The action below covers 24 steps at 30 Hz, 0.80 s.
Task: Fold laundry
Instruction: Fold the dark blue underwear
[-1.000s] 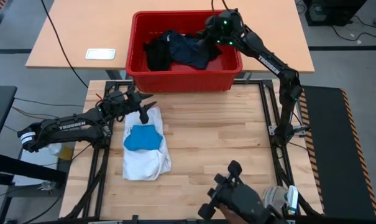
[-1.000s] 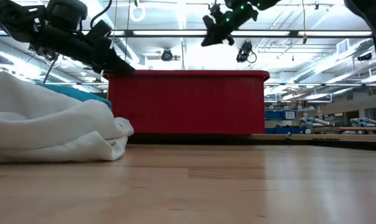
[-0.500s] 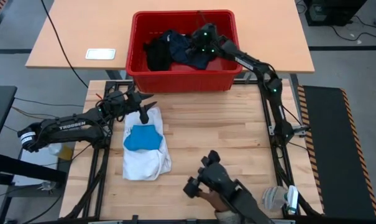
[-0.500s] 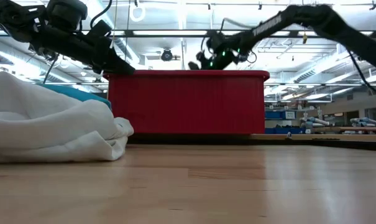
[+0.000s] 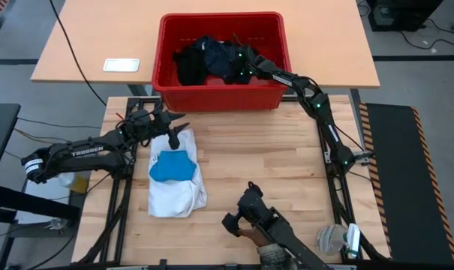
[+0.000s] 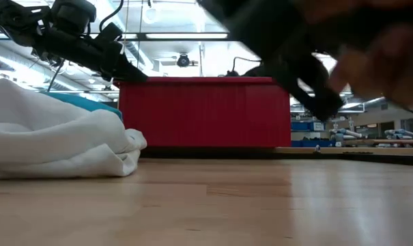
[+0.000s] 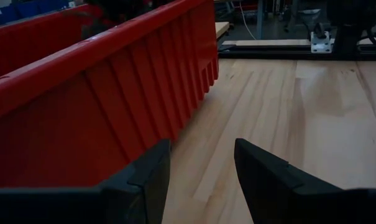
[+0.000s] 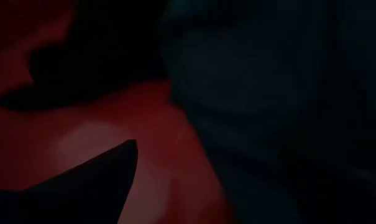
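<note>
A white shirt (image 5: 175, 191) lies crumpled on the wooden table's left half, with a small bright blue piece (image 5: 170, 166) lying on top of it. Black and dark blue garments (image 5: 200, 60) are heaped in the red crate (image 5: 166, 82) at the table's far edge. My left gripper (image 5: 178, 135) hangs open high above the shirt's far end, pointing toward the table's right, nothing between its fingers. My right gripper (image 5: 228, 64) is down inside the crate at the dark heap; in its wrist view one finger (image 8: 82, 180) stands wide of the dark cloth (image 8: 268, 81). My right gripper is low among the dark garments in the crate, coming in slanting down from the table's right. Whether its fingers touch the cloth I cannot tell, since the wrist view is dark and the high view hides the tips.
A person's hand holds a black hand-held device (image 5: 249, 217) over the table's near edge; it blurs across the low view (image 6: 295, 61). A small white object (image 5: 121, 64) lies on the table behind. Bare wood (image 5: 264, 157) spreads right of the shirt.
My right gripper has come down from above the crate's right rim into the crate and toward the table's left, onto the dark heap. The hand-held device at the near edge has moved farther over the table and toward the left. The shirt and blue piece have stayed put.
</note>
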Motion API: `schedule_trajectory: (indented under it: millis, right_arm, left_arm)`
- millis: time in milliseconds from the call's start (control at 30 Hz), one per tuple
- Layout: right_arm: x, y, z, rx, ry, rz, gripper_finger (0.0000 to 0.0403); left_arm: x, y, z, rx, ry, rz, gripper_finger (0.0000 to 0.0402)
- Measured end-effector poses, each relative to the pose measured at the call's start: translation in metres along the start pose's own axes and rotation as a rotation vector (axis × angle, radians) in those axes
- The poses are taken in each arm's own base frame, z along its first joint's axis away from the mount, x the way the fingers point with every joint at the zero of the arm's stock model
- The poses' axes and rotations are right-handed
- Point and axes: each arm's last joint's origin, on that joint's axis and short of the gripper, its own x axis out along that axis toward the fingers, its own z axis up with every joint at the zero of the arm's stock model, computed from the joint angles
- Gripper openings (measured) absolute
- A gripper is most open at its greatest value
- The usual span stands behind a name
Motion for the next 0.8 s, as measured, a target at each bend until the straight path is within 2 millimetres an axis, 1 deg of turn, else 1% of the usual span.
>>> schedule_trajectory:
  millis: [167, 333, 433, 533, 667, 800]
  right_arm:
    - [0.016, -0.007, -0.021, 0.022, 0.092, 0.053, 0.0399]
    - [0.024, -0.007, -0.029, -0.024, 0.118, 0.100, 0.0396]
    - [0.024, -0.006, -0.028, -0.038, 0.116, 0.116, 0.0388]
    - [0.026, 0.005, -0.030, -0.093, 0.129, 0.187, 0.0365]
    - [0.029, 0.035, -0.037, -0.249, 0.186, 0.256, 0.0314]
    - [0.029, 0.051, -0.044, -0.391, 0.250, 0.234, 0.0253]
  left_arm:
    - [0.000, 0.000, 0.000, 0.000, 0.000, -0.001, 0.0180]
    - [0.000, 0.000, 0.000, 0.003, -0.002, -0.012, 0.0180]
    - [0.000, -0.001, 0.000, 0.004, -0.004, -0.016, 0.0180]
    - [0.000, 0.000, 0.000, 0.004, -0.004, -0.015, 0.0180]
    - [0.000, 0.000, 0.001, 0.005, -0.012, -0.014, 0.0180]
    - [0.000, 0.000, 0.001, 0.005, -0.011, -0.014, 0.0180]
